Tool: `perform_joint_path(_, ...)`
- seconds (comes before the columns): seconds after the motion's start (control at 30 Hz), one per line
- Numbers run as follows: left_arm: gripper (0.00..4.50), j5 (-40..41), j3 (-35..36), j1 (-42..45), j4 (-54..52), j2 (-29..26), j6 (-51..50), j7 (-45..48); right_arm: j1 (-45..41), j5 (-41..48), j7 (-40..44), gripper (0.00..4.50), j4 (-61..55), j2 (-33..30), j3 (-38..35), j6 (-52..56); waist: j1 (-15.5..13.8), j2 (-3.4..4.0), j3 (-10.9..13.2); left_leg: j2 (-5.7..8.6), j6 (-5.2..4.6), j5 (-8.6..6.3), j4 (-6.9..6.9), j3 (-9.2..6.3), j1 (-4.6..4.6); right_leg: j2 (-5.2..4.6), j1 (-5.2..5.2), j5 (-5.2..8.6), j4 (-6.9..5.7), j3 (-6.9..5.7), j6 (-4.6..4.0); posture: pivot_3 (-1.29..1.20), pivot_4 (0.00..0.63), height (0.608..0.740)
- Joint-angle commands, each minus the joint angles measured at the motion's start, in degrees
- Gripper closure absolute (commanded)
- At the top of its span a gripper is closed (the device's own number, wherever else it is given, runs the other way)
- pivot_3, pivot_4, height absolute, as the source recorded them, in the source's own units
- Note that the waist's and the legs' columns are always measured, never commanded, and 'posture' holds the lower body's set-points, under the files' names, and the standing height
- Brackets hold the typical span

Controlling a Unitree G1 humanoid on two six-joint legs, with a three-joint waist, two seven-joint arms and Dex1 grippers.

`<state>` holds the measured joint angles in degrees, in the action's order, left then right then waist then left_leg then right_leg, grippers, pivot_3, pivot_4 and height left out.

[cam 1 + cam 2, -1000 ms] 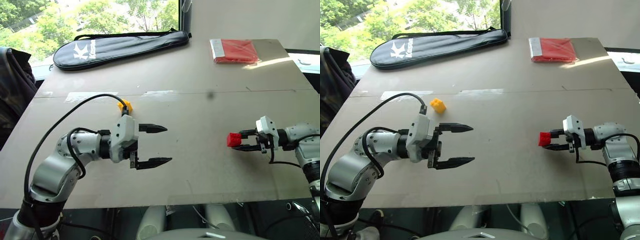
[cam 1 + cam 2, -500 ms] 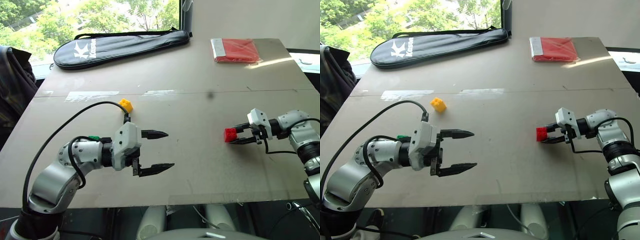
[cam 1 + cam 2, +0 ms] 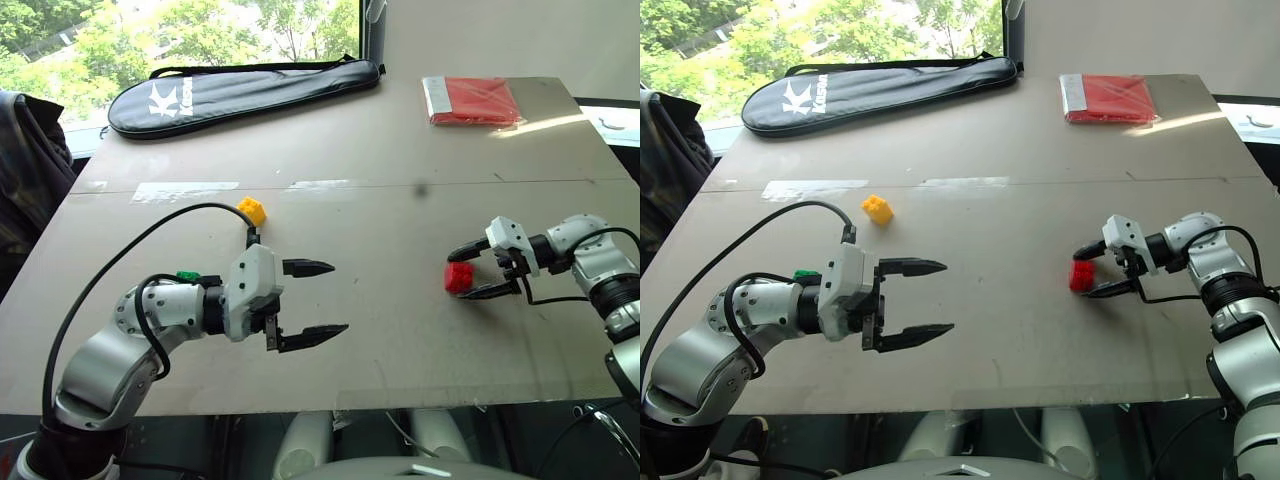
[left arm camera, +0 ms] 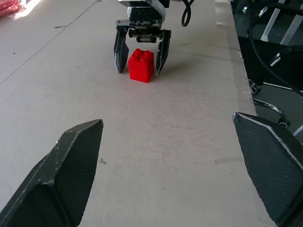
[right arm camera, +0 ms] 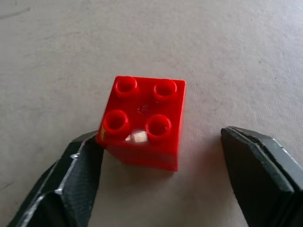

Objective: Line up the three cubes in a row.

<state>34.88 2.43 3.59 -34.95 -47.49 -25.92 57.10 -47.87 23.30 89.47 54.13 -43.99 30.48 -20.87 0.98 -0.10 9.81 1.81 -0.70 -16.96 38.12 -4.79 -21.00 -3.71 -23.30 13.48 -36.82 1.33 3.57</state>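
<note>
1. While sunlight is falling across its far right corner, the broad beige board tabletop (image 3: 400,150) is carrying everything in the scene.
2. Along the far edge, the long black zippered racket bag with white lettering (image 3: 240,90) is lying flat, well apart from both arms.
3. Toward the far right corner, the flat red packet with a clear strip (image 3: 470,100) is resting on the board.
4. On the left, the left gripper (image 3: 312,300) is hovering above the board with its two black fingers spread wide, holding nothing.
5. On the right, the right gripper (image 3: 470,270) is standing with its fingers parted around the small red studded plastic brick (image 3: 458,277); in the right wrist view one finger (image 5: 78,175) is touching the brick's corner while the other is standing clear, so nothing is being gripped.
6. That red brick is sitting upright on the board, studs up.
7. Beyond the left arm, the small yellow studded plastic brick (image 3: 251,210) is sitting alone, well apart from the red one.
8. Peeking out beside the left forearm, a small green piece (image 3: 187,275) is showing; whether it is the third brick cannot be told.
</note>
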Motion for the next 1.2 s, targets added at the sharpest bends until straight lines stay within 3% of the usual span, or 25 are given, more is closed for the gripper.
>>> perform_joint_path(0.03,0.00,0.19,0.80,0.20,-2.01,-0.18,0.30,-0.42,-2.39,-1.74,3.03,0.13,2.07,0.22,-2.72,-2.44,0.02,0.00,0.00,0.00,0.00,0.00,0.00,0.00,0.00,0.01,0.00,0.00,0.00,0.01,0.00,0.00,0.150,0.740)
perform_joint_path(0.83,0.00,-0.12,-0.22,1.19,-1.07,-0.25,0.52,-0.19,-5.06,-16.37,2.99,0.13,9.70,3.39,-14.75,-4.69,0.01,0.01,0.00,0.01,0.01,0.01,0.01,0.01,0.00,0.01,-0.01,-0.01,-0.02,0.01,0.00,0.00,0.150,0.740)
perform_joint_path(0.93,0.00,0.50,2.06,-0.99,-1.59,0.42,0.07,-2.34,-4.11,-13.97,3.03,0.13,7.21,1.89,-15.71,-3.54,0.04,0.01,0.01,0.01,0.01,0.00,0.01,0.01,-0.01,0.01,-0.01,-0.01,-0.02,0.01,0.00,0.00,0.150,0.740)
perform_joint_path(1.2,0.00,-3.60,12.80,-14.26,-0.49,11.10,6.81,-14.68,4.48,9.04,3.03,0.13,-11.49,-2.18,-23.17,10.12,-0.18,0.02,0.00,-0.01,0.02,0.00,0.02,0.00,-0.27,-0.30,-0.27,-0.03,-0.06,0.02,-0.02,0.00,0.150,0.740)
